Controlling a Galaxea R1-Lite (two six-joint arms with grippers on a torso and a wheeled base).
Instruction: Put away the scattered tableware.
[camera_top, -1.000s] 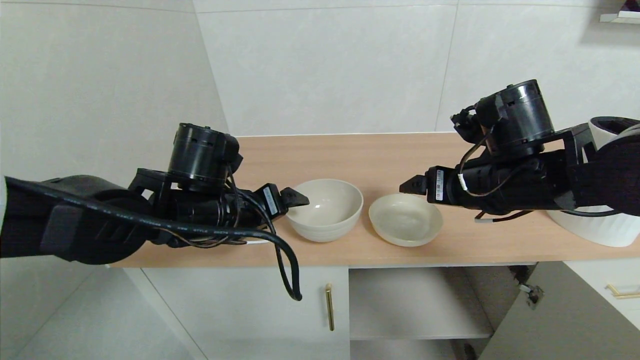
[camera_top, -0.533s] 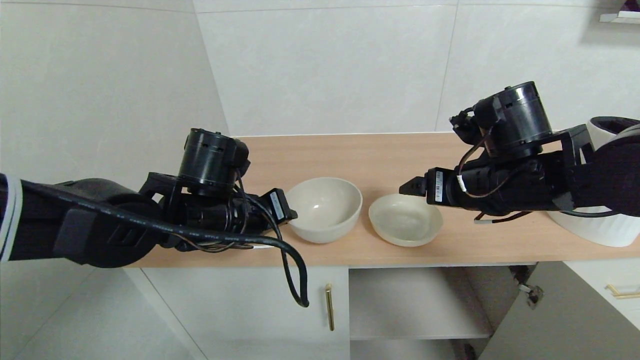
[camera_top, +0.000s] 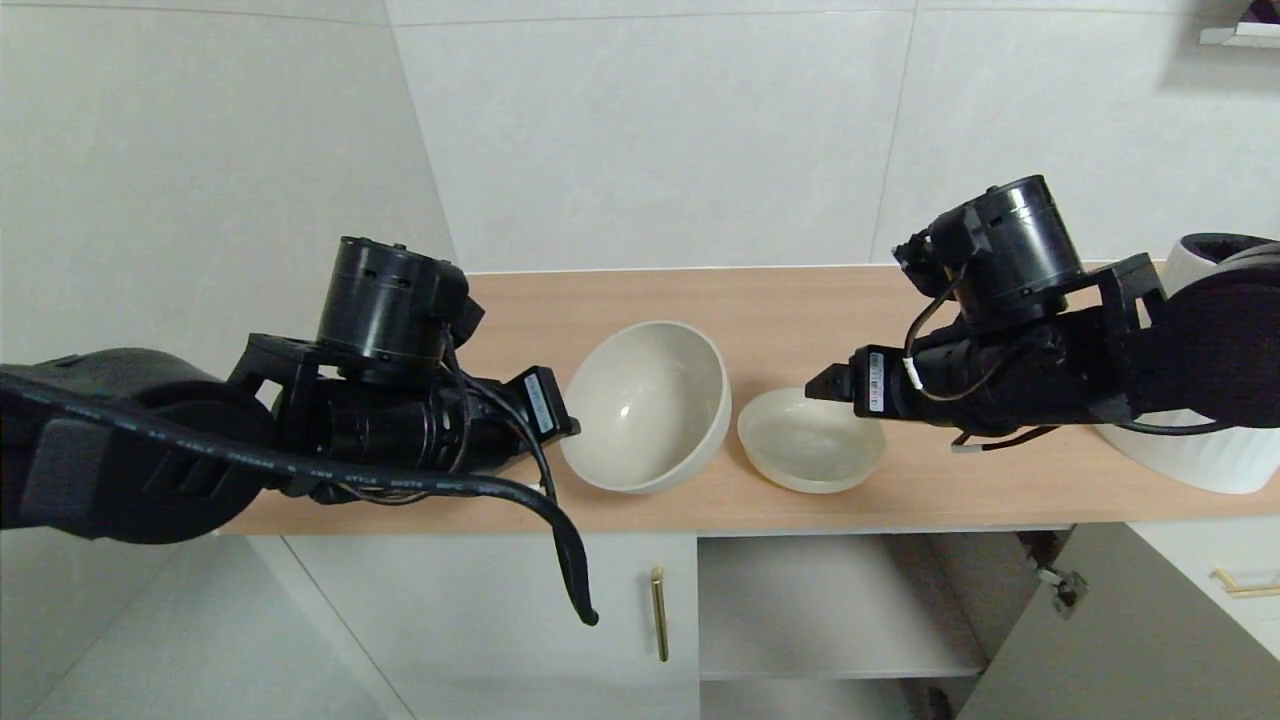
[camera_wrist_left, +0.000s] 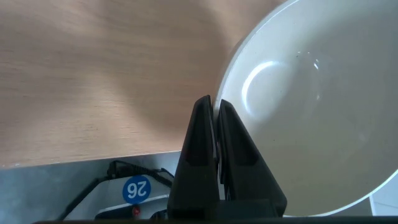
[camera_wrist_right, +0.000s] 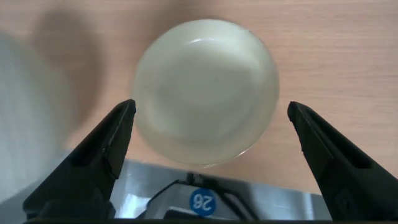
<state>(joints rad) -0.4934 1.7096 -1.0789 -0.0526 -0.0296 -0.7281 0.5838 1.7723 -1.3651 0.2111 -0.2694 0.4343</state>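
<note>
While your left tool (camera_top: 568, 428) was clamped on the near rim of the deep bowl (camera_top: 650, 405), its two fingers (camera_wrist_left: 202, 124) stood pressed almost together, with only the bowl's thin wall between them. The bowl was tilted steeply, its mouth turned toward the head camera, over the front part of the wooden table (camera_top: 780, 310). You could not tell from the head view whether its lower edge touched the table or hung just off it, since the bowl's own body hid that spot. In the left wrist view the bowl ran off the picture's edge.

Your right tool (camera_top: 822, 383) was spread wide and held nothing. It hovered over the shallow dish (camera_top: 810, 445), which lay flat on the table just beside the deep bowl. The pale blur at the edge of the right wrist view was probably the deep bowl.

A white ribbed pot (camera_top: 1200, 455) stood on the table at the robot's right, partly hidden by the right arm and cut off. Below the table an open cabinet shelf (camera_top: 830, 610) showed beside a closed door with a brass handle (camera_top: 658, 615).
</note>
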